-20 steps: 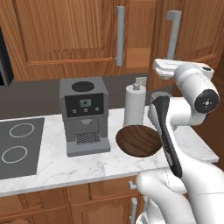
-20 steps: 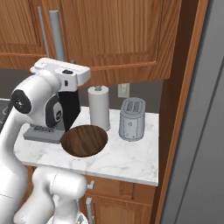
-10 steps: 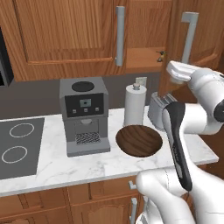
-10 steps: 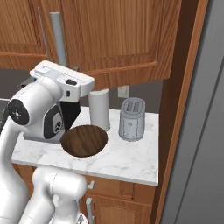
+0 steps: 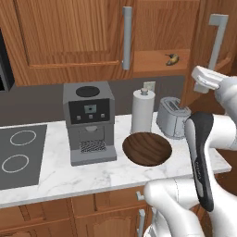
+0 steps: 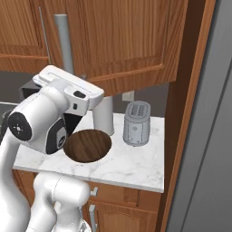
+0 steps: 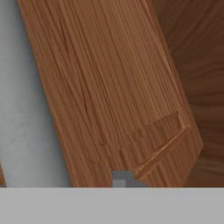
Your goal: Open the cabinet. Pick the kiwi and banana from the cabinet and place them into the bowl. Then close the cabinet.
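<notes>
Left base view: paper towel roll (image 5: pixel 142 111) behind bowl (image 5: pixel 147 148).

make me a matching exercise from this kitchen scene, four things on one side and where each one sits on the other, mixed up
Things:
1. banana
2. bowl
3. coffee machine
4. toaster

Places:
A. on the counter, left of the paper towel roll
B. on the shelf inside the open cabinet
C. on the counter, right of the paper towel roll
D. on the counter, in front of the paper towel roll

Pairs: 1-B, 2-D, 3-A, 4-C

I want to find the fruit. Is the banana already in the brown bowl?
No, the banana lies up on the shelf inside the cabinet, while the bowl sits on the counter with nothing in it.
</notes>
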You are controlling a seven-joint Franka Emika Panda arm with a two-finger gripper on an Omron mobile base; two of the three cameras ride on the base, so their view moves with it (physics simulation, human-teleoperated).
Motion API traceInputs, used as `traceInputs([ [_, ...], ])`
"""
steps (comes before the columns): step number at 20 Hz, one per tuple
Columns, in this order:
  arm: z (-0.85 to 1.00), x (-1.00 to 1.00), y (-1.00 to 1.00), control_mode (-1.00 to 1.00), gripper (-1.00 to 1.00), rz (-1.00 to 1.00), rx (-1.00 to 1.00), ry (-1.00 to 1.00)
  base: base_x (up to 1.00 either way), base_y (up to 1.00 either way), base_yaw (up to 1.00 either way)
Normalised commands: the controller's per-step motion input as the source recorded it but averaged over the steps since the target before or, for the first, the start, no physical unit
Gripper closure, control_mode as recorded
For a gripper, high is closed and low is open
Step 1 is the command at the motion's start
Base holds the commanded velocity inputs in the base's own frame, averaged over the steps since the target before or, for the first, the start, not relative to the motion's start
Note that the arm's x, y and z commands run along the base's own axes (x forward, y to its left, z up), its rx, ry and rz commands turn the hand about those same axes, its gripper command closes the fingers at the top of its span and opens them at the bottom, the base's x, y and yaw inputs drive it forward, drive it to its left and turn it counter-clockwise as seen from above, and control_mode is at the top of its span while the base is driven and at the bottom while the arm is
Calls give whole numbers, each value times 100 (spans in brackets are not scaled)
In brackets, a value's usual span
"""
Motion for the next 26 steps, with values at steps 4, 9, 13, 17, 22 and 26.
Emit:
traceInputs([
  [4,0,0,-100,-100,100,2,14,0,0,0,0],
  [9,1,0,-86,-100,-100,4,13,0,0,0,0],
  [13,0,-23,0,-100,-100,1,0,-3,0,0,0],
  [17,0,-99,5,-100,-100,11,-3,-14,0,0,0],
  [22,0,-100,9,-100,-100,12,0,-10,0,0,0],
  [26,-5,-90,62,-100,-100,12,-4,-5,0,0,0],
])
